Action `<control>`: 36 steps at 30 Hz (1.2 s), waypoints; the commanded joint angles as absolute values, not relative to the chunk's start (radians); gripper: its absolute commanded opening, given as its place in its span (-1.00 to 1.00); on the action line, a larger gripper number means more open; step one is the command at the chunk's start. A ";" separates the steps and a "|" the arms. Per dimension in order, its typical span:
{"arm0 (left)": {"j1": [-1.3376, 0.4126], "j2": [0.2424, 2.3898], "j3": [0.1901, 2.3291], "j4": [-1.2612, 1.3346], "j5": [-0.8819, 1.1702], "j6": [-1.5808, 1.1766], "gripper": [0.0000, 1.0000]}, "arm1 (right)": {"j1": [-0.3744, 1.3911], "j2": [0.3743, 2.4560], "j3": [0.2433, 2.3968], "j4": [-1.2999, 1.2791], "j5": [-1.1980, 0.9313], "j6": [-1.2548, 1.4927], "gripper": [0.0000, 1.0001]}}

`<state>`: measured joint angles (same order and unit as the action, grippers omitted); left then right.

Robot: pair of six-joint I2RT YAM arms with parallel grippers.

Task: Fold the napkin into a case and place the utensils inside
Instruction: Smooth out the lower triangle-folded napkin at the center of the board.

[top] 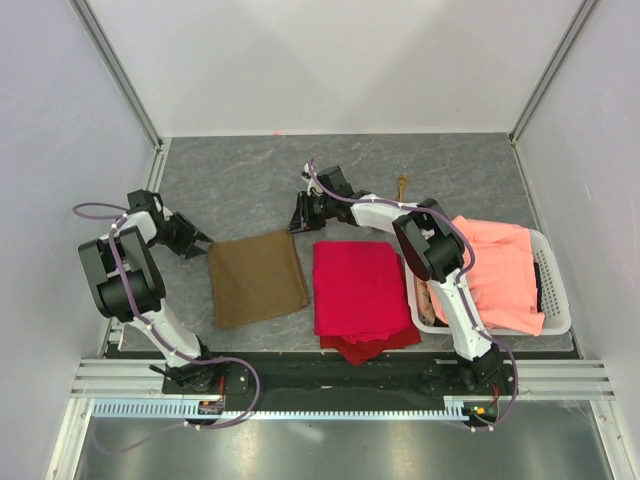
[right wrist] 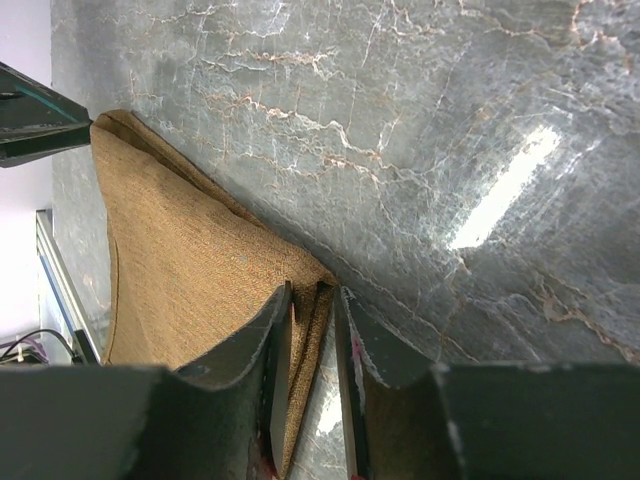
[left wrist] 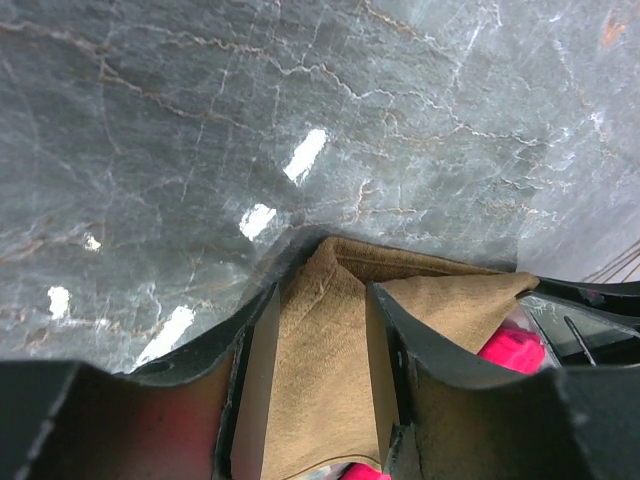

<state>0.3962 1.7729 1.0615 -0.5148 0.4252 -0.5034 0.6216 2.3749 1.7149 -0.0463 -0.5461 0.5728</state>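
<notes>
The olive-brown napkin (top: 258, 277) lies folded flat on the table, left of centre. My left gripper (top: 203, 243) is at its far left corner. In the left wrist view the jaws (left wrist: 323, 295) stand apart with the napkin corner (left wrist: 320, 370) lying loose between them. My right gripper (top: 297, 222) is at the far right corner. In the right wrist view its jaws (right wrist: 315, 292) are narrowly apart around the napkin's folded edge (right wrist: 180, 260), with bare table showing beside the cloth. The gold utensils (top: 403, 186) lie at the back, behind the right arm.
A bright red cloth (top: 355, 290) lies right of the napkin, almost touching it. A white plastic basket (top: 556, 300) at the right holds a salmon-orange cloth (top: 500, 270). Grey marble table (top: 250, 180) stretches behind the napkin.
</notes>
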 commanded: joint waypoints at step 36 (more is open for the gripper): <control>0.359 1.552 1.010 -0.514 0.388 -0.540 -0.72 | 0.675 2.158 1.706 -0.276 -0.236 0.420 0.00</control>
<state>0.3710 1.5776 1.0767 -0.5632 0.2977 -0.5060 0.6384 2.2944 1.7283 -0.1936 -0.3145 0.4923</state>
